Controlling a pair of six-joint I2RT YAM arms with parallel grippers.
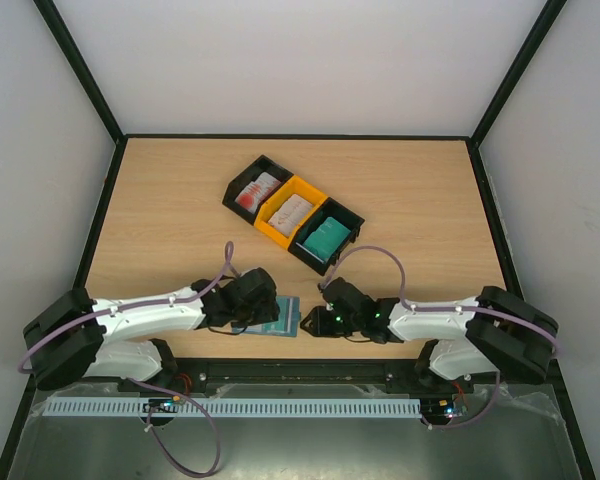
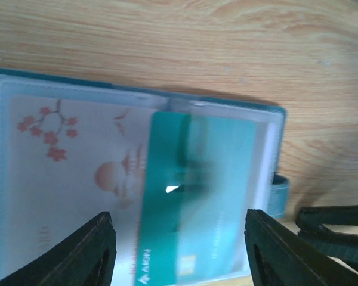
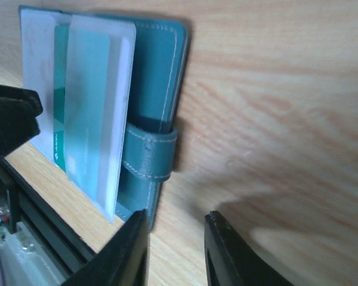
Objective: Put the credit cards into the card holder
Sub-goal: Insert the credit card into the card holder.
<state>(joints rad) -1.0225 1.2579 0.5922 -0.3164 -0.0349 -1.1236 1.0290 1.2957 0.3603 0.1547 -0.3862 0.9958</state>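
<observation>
Bottom centre of the overhead view, the card holder [image 1: 280,318] lies open near the desk [image 1: 180,200] edge, a teal credit card [image 2: 197,179] partly inside its clear sleeve. The left tool [image 2: 176,238] straddles that card, jaws spread, nothing pinched. The right tool [image 3: 176,226] hangs released just beside the clasp tab [image 3: 149,156].

**Holder open beneath your right wrist**

The holder [image 3: 161,71] lies open on the bench [image 3: 274,119], with its clear sleeves [image 3: 98,89] fanned across the side nearer the view's left. Through them you can see a teal card [image 3: 77,137]. The clasp tab [image 3: 150,156] runs across the cover to its right edge. Your right fingers [image 3: 128,253] stand apart, with bare bench between them. The one on the view's left overlaps the holder's near corner, just below the tab. You cannot tell whether it touches.
</observation>
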